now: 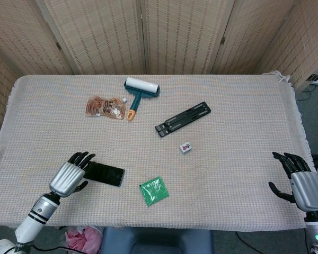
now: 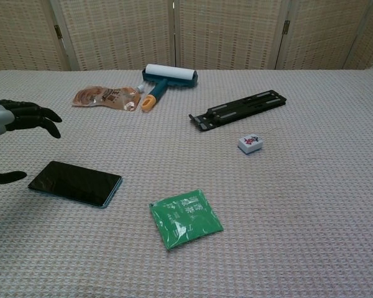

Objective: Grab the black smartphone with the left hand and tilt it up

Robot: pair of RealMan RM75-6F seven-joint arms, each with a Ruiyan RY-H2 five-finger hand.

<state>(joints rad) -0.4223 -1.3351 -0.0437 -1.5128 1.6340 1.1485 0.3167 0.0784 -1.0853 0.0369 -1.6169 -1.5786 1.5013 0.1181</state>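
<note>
The black smartphone (image 1: 105, 173) (image 2: 75, 183) lies flat on the woven tablecloth, left of centre near the front. My left hand (image 1: 70, 175) (image 2: 12, 124) hovers just left of the phone's near end, fingers spread and empty, fingertips over its left edge in the head view. In the chest view the hand is raised above the cloth, with the thumb low beside the phone. My right hand (image 1: 302, 183) stays at the table's right front corner, fingers apart, holding nothing.
A green packet (image 1: 153, 190) lies right of the phone. Farther back are a brown pouch (image 1: 104, 107), a lint roller (image 1: 139, 92), a black folding stand (image 1: 182, 119) and a small mahjong tile (image 1: 186, 147). Wicker screens stand behind the table.
</note>
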